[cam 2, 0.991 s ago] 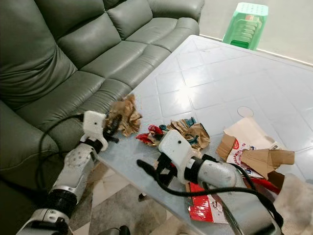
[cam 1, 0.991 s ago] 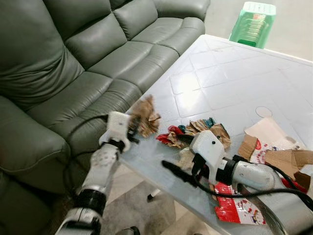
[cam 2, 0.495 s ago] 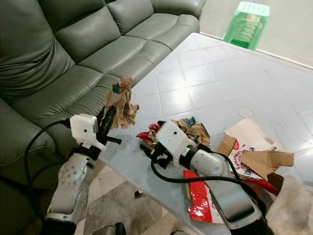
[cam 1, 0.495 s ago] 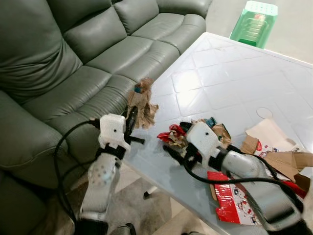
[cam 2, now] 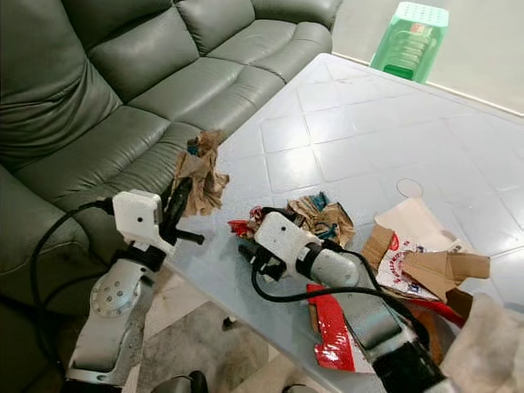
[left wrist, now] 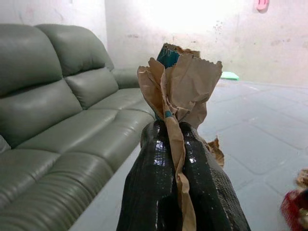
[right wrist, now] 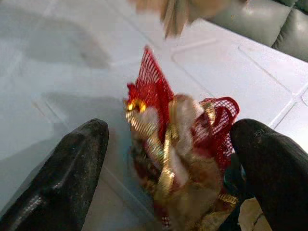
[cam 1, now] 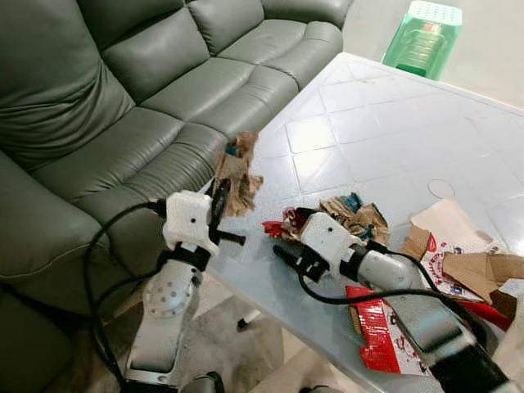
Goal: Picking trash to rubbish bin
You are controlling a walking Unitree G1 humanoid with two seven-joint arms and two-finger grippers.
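Observation:
A crumpled brown paper bag (cam 1: 238,169) hangs just above the white table's corner (cam 1: 246,270) by the sofa. My left gripper (cam 1: 221,190) is shut on it, and the left wrist view has the paper (left wrist: 185,82) pinched between both black fingers (left wrist: 154,183). A red mesh wrapper with gold trim (cam 1: 276,228) lies on the table. My right gripper (right wrist: 173,132) is open, one finger (right wrist: 72,178) on each side of the mesh (right wrist: 166,144). The right gripper (cam 1: 288,239) sits low on the tabletop.
More crumpled brown paper (cam 1: 354,216), torn cardboard (cam 1: 458,254) and a red printed wrapper (cam 1: 378,327) litter the table to the right. A grey-green leather sofa (cam 1: 123,106) borders the table's left side. A green plastic stool (cam 1: 426,37) stands beyond the far edge.
My right gripper has reached forward from the table's near edge to straddle the red mesh. My left gripper has raised the brown paper bag slightly.

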